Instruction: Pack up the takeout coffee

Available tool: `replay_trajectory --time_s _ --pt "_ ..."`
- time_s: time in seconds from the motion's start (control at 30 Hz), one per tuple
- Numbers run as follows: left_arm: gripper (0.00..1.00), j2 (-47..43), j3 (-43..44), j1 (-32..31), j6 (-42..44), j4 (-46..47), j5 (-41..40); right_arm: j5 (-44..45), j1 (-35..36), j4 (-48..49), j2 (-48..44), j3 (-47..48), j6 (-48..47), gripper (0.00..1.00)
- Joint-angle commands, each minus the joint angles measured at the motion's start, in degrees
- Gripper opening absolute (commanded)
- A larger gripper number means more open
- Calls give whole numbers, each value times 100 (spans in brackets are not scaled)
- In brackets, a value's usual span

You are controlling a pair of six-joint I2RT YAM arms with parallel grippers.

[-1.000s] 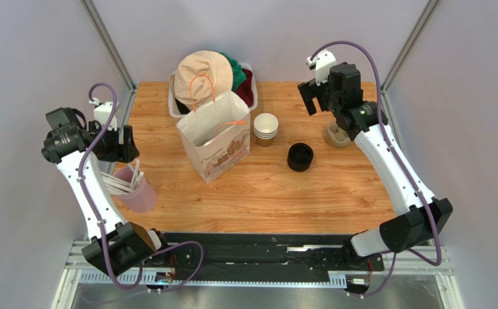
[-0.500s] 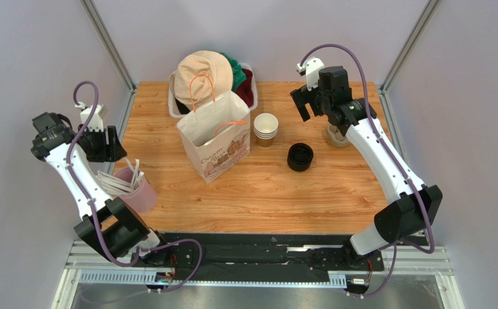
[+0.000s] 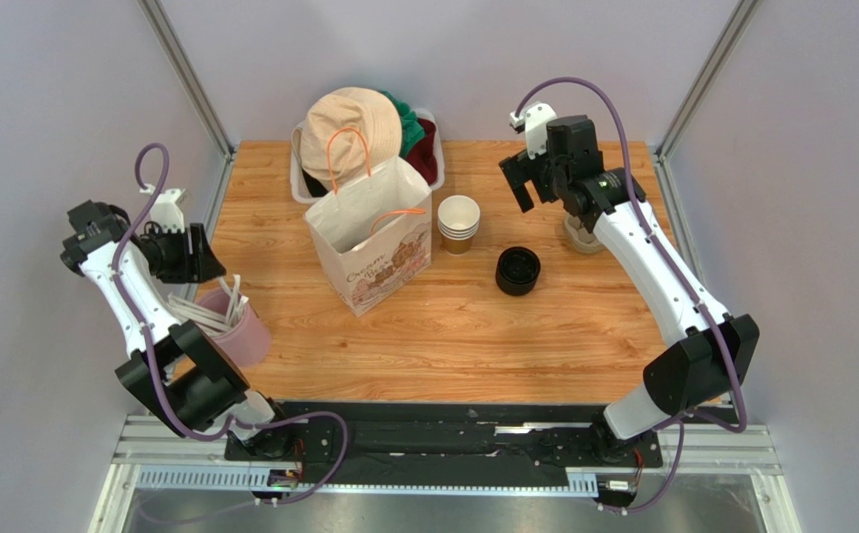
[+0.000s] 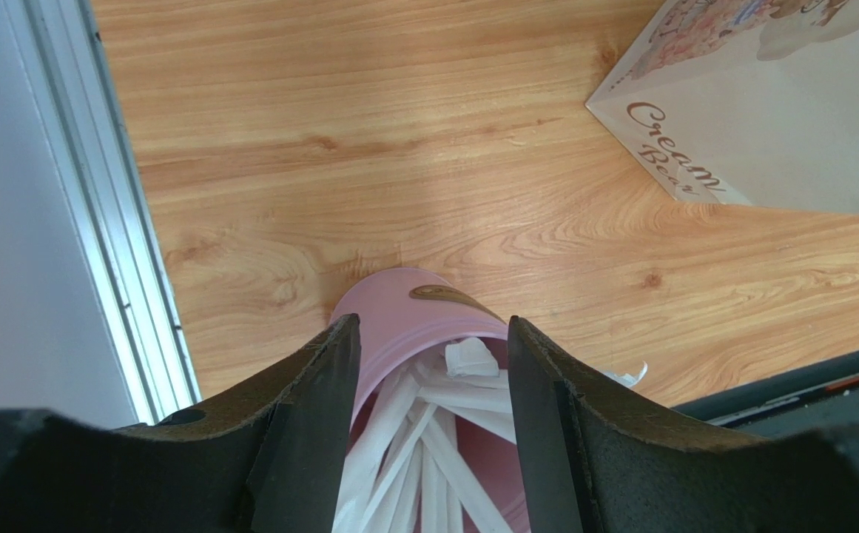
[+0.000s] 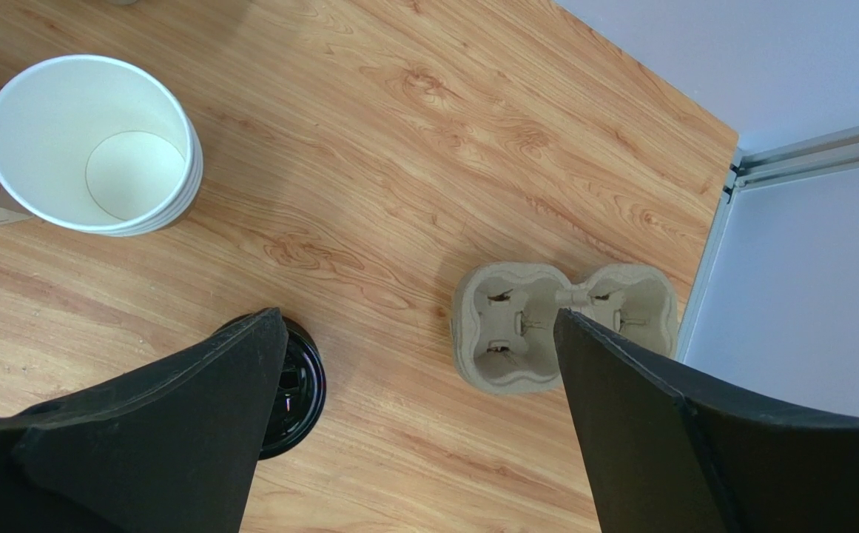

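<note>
Glowing warm orange-brown, with darker wavy wood lines, all over the table (image 3: pixel 578 333). Showing creamy white on the paper bag (image 3: pixel 369 239), with thin orange handles (image 3: pixel 347 130), curly brown letters and a faded brownish picture on the front. Wearing plain brown on the outside of the paper cups (image 3: pixel 458 228) and clean white inside. Shining black on the lids (image 3: pixel 518 270). Looking soft pink on the tall cup (image 3: pixel 247 337), with white straws (image 4: pixel 434 433) inside. Showing dull sandy beige on the cup carrier (image 5: pixel 556 324). Mixing peach, green and dark red in the white basket (image 3: pixel 297 189). Pairing white and black on the arms (image 3: pixel 667 278), with purple cables (image 3: pixel 573 79). Looking pale greyish lilac on the walls (image 3: pixel 56 111).
</note>
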Motion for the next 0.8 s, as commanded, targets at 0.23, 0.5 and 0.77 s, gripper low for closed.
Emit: replay_trajectory --time_s 0.23,0.5,0.77 --pt "58 48 -269 -88 227 75 161 -18 17 142 -106 149 90 98" --pt "48 -13 -366 -308 25 330 -42 -17 8 186 -159 52 99 98" --pt "23 -22 -287 -352 -45 357 -77 -53 8 230 -203 -27 117 98"
